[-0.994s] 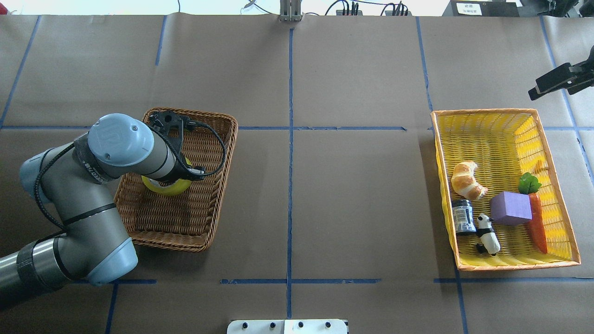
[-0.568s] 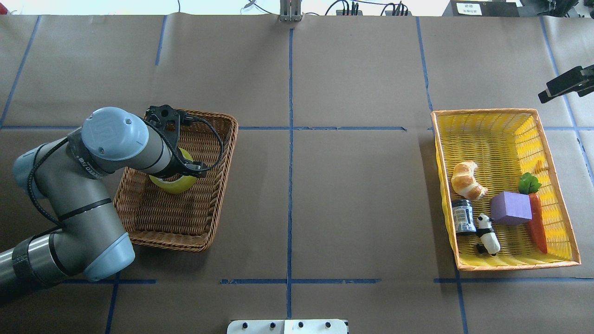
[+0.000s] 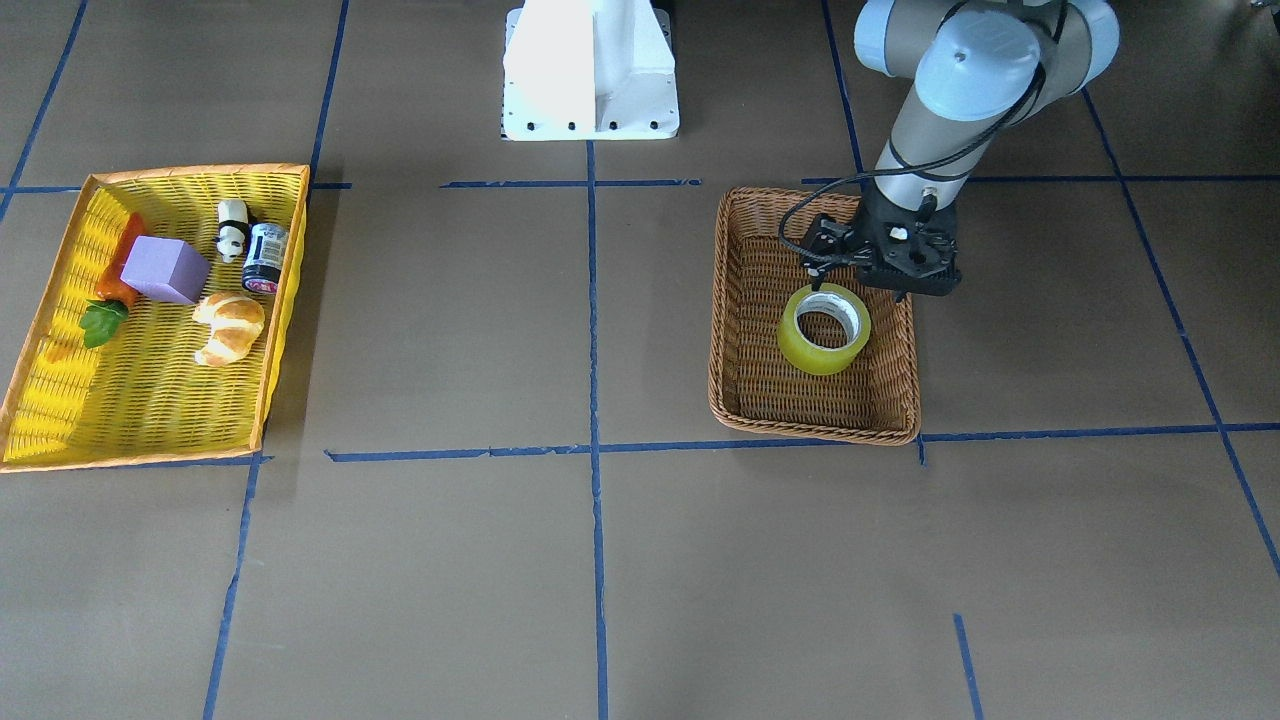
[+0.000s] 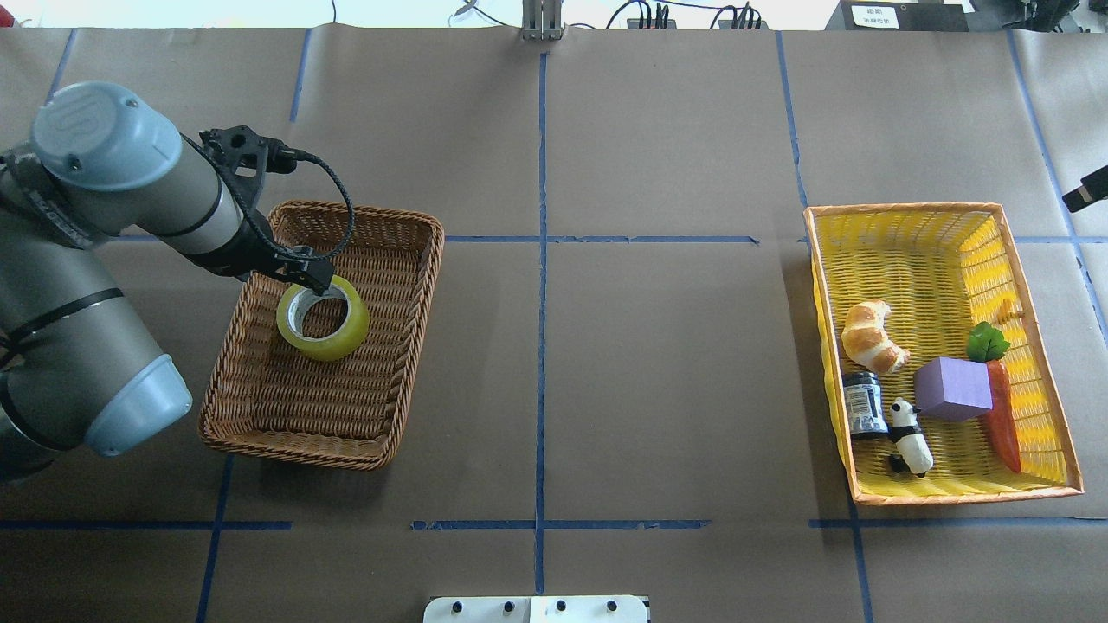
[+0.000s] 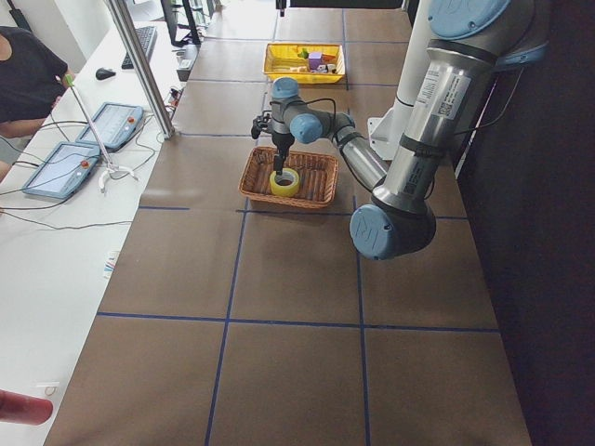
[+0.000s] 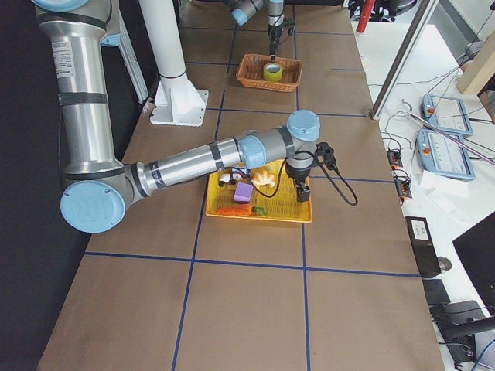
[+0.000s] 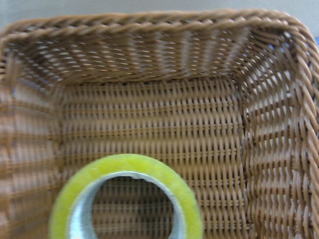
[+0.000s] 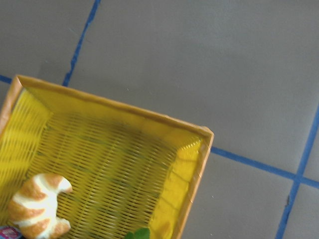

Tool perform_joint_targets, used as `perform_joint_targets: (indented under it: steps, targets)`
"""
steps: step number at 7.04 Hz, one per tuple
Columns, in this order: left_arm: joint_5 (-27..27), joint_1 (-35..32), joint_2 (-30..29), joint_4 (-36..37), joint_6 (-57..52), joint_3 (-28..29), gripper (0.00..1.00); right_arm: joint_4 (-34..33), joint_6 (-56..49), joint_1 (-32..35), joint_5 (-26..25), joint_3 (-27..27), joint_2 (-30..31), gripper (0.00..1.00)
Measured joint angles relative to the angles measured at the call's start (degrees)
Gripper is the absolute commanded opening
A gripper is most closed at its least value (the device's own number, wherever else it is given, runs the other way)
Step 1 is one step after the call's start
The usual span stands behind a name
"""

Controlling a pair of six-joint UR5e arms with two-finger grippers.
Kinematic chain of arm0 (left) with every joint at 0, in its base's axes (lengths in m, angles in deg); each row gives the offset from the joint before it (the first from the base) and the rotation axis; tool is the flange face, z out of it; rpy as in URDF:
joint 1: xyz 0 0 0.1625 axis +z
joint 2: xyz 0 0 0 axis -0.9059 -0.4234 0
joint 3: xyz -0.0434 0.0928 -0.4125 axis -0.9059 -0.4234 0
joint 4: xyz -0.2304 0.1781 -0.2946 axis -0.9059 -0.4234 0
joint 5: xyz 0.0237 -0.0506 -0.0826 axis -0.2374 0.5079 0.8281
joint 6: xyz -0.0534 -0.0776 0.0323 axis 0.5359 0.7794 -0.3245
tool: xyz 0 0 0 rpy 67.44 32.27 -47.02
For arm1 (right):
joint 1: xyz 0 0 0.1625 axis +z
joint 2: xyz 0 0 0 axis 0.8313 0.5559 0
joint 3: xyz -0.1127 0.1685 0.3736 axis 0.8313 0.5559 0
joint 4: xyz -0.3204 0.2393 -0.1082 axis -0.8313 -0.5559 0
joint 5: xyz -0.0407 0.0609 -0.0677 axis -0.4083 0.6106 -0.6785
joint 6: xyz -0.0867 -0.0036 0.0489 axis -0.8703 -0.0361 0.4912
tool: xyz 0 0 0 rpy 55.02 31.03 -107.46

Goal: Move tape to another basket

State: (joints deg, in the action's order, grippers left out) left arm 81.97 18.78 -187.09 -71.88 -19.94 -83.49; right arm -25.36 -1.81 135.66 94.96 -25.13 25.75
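Observation:
The tape [image 4: 334,350], a yellow roll with a grey-white core, lies flat on the floor of the brown wicker basket [image 4: 414,346]. My left gripper [image 4: 313,281] is open above the roll's far-left rim. In the front view the tape [image 3: 820,358] is just in front of the gripper body, in the basket [image 3: 735,300]. The left wrist view shows the tape [image 7: 129,164] close and blurred on the basket floor [image 7: 149,104]. My right gripper [image 4: 1086,186] shows only as a dark sliver at the right edge. I cannot tell whether it is open or shut.
A shallow yellow basket with an orange rim [image 4: 909,260] stands at the right. It holds a croissant [image 4: 874,336], a purple block [image 4: 952,388], a carrot [image 4: 1002,415], a small can [image 4: 863,403] and a panda figure [image 4: 909,435]. Brown paper with blue tape lines covers the table.
My left arm has risen and drawn back towards the far left, and the tape has stayed in the brown basket. My right gripper has moved off towards the right edge.

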Motion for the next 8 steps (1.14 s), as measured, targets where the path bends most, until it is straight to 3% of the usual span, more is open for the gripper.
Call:
perform_joint_targets:
  steps: [2,4,6,8]
  targets:
    - [7.49,-8.83,3.24,4.39,-10.76,-1.69,1.0,0.3,-7.08,5.66,3.93,3.08,5.22,1.0]
    - [13.44,-17.52,10.02,4.93,-20.03,-1.72,1.0,0.23,-8.09,8.62,4.29,4.02,7.34,1.0]
    - [16.15,-25.76,16.96,4.99,-30.31,-0.28,1.0,-0.01,-8.01,9.21,1.08,4.65,8.42,1.0]
    - [17.03,-32.36,20.03,4.81,-40.7,5.43,1.0,-2.53,-7.55,9.61,-1.81,5.74,8.64,1.0]
